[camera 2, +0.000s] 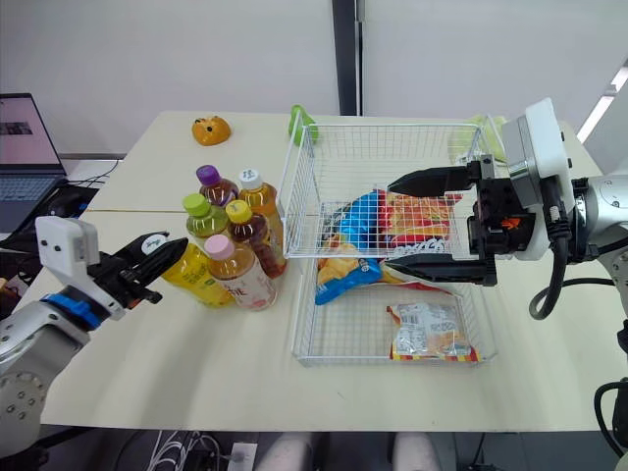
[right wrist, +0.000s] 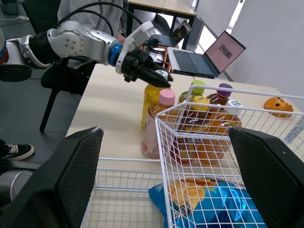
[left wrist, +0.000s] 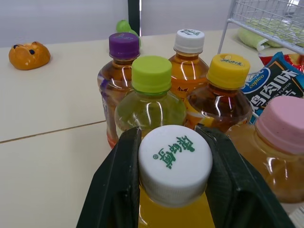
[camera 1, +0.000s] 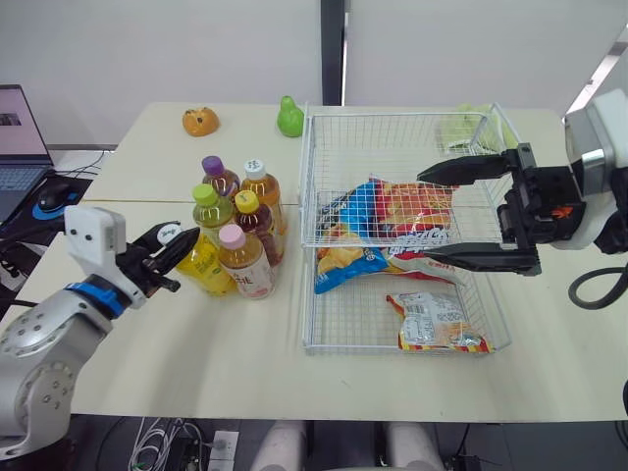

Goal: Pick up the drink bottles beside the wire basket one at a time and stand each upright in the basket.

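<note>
Left tool (camera 1: 183, 261) clamps yellow bottle (camera 1: 204, 268) (pink-capped bottle (camera 1: 246, 265) beside).

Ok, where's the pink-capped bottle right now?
In the left eye view the pink-capped bottle stands at the front of the bottle group, left of the wire basket, right beside the yellow bottle in the left gripper.

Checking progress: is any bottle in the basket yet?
No, the basket holds snack bags, while the bottles are all outside it, on its left.
</note>
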`<state>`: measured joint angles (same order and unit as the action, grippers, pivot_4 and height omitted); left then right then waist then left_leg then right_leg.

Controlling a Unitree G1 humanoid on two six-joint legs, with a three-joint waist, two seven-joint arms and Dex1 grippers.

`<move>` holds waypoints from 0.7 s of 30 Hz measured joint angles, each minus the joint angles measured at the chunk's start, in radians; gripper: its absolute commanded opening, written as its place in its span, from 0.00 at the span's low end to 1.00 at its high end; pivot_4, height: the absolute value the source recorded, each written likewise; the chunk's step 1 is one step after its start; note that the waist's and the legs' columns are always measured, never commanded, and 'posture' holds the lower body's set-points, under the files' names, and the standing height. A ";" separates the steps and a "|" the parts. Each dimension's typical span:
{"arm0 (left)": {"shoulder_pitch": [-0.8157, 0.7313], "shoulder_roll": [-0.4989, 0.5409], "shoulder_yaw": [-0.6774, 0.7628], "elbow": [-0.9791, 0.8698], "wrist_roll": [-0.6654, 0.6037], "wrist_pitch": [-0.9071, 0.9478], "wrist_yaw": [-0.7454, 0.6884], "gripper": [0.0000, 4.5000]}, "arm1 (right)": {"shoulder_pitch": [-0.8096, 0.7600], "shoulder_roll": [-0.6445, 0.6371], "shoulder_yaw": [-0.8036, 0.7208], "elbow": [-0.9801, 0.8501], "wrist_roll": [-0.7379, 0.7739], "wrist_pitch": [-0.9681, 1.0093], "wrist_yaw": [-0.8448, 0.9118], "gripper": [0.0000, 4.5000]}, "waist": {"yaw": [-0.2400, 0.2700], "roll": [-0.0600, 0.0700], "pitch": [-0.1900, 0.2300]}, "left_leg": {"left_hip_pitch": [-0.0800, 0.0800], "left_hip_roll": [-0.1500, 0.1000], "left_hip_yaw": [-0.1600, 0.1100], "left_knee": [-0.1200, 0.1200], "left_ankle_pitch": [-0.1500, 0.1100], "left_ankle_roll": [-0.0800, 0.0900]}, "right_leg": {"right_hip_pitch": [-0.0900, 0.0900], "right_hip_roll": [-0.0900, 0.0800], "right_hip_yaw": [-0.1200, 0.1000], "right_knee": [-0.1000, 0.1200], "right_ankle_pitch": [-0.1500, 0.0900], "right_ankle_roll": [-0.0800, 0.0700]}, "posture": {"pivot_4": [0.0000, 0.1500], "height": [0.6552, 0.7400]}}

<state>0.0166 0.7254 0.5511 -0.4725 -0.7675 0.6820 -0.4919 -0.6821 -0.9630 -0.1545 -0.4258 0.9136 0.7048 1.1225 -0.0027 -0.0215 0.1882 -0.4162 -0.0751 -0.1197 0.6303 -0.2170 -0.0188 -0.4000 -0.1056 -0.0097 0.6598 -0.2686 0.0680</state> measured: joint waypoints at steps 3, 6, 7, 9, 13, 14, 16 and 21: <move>-0.010 0.079 0.079 0.015 -0.059 0.039 -0.045 0.31 | -0.004 0.000 0.000 0.013 -0.013 -0.003 0.009 1.00 | 0.000 -0.002 0.001 | -0.001 0.000 -0.001 0.000 0.000 0.000 | 0.000 0.001 -0.001 0.000 0.000 0.000 | 1.00 1.00; -0.093 0.215 0.161 0.075 -0.132 0.092 -0.105 0.31 | -0.024 -0.001 0.000 0.036 -0.027 -0.006 0.016 1.00 | 0.001 -0.002 0.001 | -0.001 0.000 -0.001 0.000 0.000 0.000 | -0.001 0.001 -0.001 0.001 0.000 0.000 | 1.00 1.00; -0.123 0.255 0.182 0.092 -0.149 0.105 -0.118 0.31 | -0.033 -0.001 0.000 0.040 -0.028 -0.007 0.018 1.00 | 0.001 -0.001 0.001 | -0.001 0.000 0.000 0.000 0.000 0.000 | -0.001 0.001 0.000 0.001 0.000 0.000 | 1.00 1.00; -0.190 0.328 0.199 0.129 -0.192 0.140 -0.149 0.31 | -0.045 -0.004 -0.002 0.047 -0.028 -0.009 0.024 1.00 | 0.001 -0.002 0.001 | -0.001 0.000 0.000 0.000 0.000 0.000 | -0.001 0.001 0.000 0.000 0.000 0.000 | 1.00 1.00; -0.347 0.422 0.153 0.219 -0.289 0.220 -0.206 0.31 | -0.044 -0.047 -0.037 0.062 -0.025 0.008 0.028 1.00 | 0.000 -0.002 0.001 | -0.002 0.000 0.000 0.000 0.000 0.000 | -0.004 0.002 0.000 0.002 0.000 0.000 | 1.00 1.00; -0.401 0.442 0.125 0.248 -0.304 0.236 -0.216 0.31 | -0.043 -0.060 -0.056 0.066 -0.020 0.016 0.027 1.00 | 0.001 -0.002 0.001 | -0.003 0.000 0.000 0.000 0.000 0.000 | -0.004 0.002 0.000 0.003 0.000 0.000 | 1.00 1.00; -0.529 0.483 0.063 0.305 -0.332 0.254 -0.233 0.31 | -0.038 -0.090 -0.105 0.074 -0.003 0.034 0.020 1.00 | -0.001 -0.002 0.002 | -0.003 0.000 0.000 0.000 0.000 0.000 | -0.004 0.002 0.001 0.003 0.000 0.000 | 1.00 1.00; -0.901 0.504 -0.140 0.467 -0.330 0.268 -0.278 0.31 | 0.032 -0.134 -0.209 0.076 0.010 0.060 -0.007 1.00 | -0.006 -0.002 0.001 | -0.002 0.000 0.003 0.000 0.000 0.000 | -0.004 0.003 0.002 0.005 0.000 0.001 | 1.00 1.00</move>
<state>-0.8848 1.2290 0.4109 -0.0057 -1.0980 0.9499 -0.7703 -0.6501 -1.0967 -0.3639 -0.3494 0.9239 0.7647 1.1150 -0.0089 -0.0237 0.1896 -0.4185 -0.0751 -0.1168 0.6303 -0.2168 -0.0190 -0.4041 -0.1030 -0.0082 0.6643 -0.2683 0.0686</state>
